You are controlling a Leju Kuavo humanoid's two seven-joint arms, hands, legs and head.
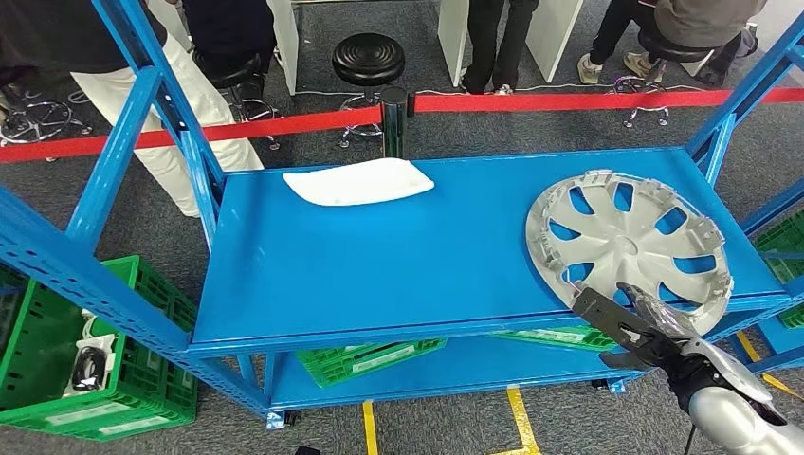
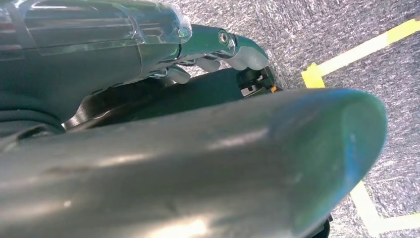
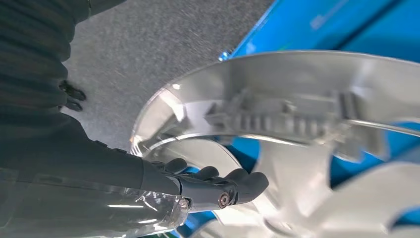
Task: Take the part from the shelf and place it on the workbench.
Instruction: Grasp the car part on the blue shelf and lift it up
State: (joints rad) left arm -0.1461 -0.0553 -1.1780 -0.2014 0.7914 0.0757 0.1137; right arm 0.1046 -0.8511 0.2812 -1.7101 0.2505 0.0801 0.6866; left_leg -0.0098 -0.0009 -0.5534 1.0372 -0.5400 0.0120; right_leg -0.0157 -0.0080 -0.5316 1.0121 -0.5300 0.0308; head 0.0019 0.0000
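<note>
- Where the blue shelf (image 1: 379,256) ends on the right, the silver hubcap (image 1: 628,248) lies flat on its top deck, ribbed inner side up, its near rim reaching the deck's front edge.
- At that near rim sits the right robot hand (image 1: 633,329); in the right wrist view its dark fingers (image 3: 223,178) stretch out open at the hubcap's spokes and rim (image 3: 297,119), touching the part, though whether they actually grip it I cannot tell.
- Farther back on the same deck, well apart from the hubcap, lies a white curved panel (image 1: 360,181).
- The left robot hand (image 2: 218,49) hangs over grey carpet with yellow tape lines (image 2: 356,49); its fingers are open, and nothing is seen in them.
- Beside the shelf stands a green crate (image 1: 85,379).
- Behind the shelf runs a red barrier tape (image 1: 284,123), with a black stool (image 1: 368,59) and people's legs beyond.
</note>
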